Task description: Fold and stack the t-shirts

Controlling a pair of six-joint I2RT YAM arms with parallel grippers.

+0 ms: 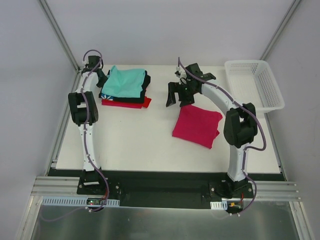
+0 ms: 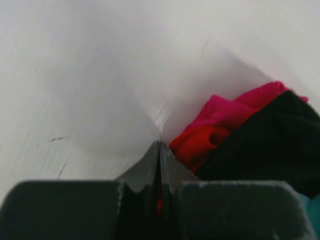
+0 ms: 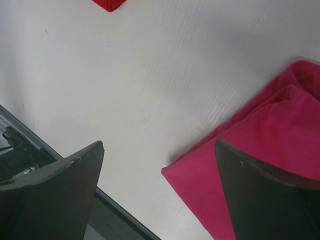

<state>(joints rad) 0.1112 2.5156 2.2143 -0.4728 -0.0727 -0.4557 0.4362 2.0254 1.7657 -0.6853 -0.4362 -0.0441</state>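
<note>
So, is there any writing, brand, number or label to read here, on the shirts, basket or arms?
None can be read.
The crimson-pink t-shirt and the white basket show no print; the stacked t-shirts show a small white-and-blue print at one edge, without readable text.
Small coloured bits at the right arm's base are too small to tell whether they carry text.

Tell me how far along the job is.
Done: the teal cloth t-shirt, black t-shirt and red t-shirt sit folded, stacked. The crimson-pink cloth t-shirt lies folded apart. In hand: nothing visibly; the right hand hangs open at its edge, the left hand is shut beside the red t-shirt. Left: stacking the pink one on the others.
</note>
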